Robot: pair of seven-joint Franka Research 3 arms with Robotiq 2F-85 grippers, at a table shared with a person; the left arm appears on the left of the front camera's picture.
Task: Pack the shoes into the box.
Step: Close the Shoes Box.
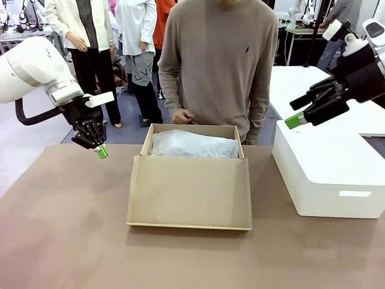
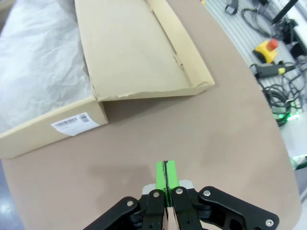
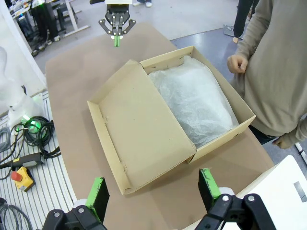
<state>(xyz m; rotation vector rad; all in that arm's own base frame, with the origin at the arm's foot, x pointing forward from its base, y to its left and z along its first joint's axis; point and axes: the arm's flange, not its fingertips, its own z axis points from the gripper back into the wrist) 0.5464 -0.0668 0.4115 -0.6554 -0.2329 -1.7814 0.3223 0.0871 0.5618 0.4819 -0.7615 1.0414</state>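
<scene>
Nearest us, the tan-brown cardboard shoebox (image 1: 189,192) sits open in the middle of the brown table (image 1: 60,241), with crinkled white tissue paper (image 1: 194,144) inside. The left gripper (image 1: 102,151) hangs beside it, pinched together and empty. The right gripper (image 1: 295,120) is spread wide above the large white rectangular box (image 1: 328,174). Beyond stands a person in a taupe sweater (image 1: 219,66).

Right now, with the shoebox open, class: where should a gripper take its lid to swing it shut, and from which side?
Grip the lid's raised front lip, coming from the robot's side. The lid sticks out above the table, hinged at the box; that thin upright lip likely suits the jaws.
</scene>
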